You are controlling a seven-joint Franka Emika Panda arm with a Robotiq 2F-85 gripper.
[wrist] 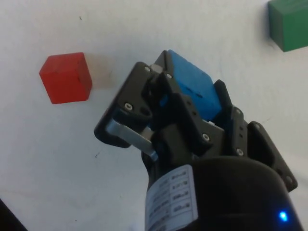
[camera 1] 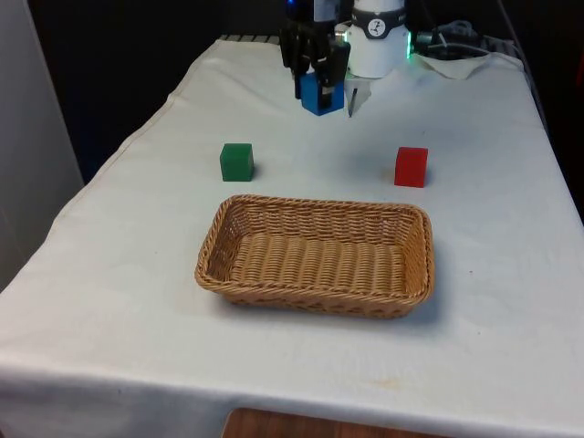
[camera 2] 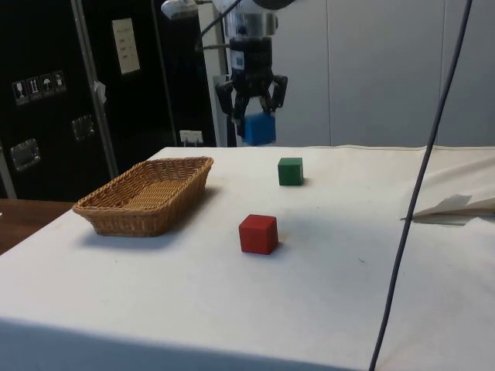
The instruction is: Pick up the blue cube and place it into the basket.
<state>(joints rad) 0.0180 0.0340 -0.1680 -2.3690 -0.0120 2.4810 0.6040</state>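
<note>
Cube (camera 2: 258, 128), blue, is clamped between the closed jaws of the gripper (camera 2: 251, 116) and held above the cloth, well apart from the basket (camera 1: 415, 274). It is judged light, rigid and non-fragile; flat opposite faces are best gripped.

Front and side views across the same basket (camera 1: 315, 260), wrist close above the cubes.

The hand (wrist: 185, 103) covers much of the blue cube (wrist: 192, 89) in the wrist view, leaving its lower faces hidden; the green cube (wrist: 288, 24) runs off that picture's edge; in the front view the cube's upper part sits behind the fingers (camera 1: 306, 64); the desk (camera 1: 511, 365) is cut by the frame on both sides.
</note>
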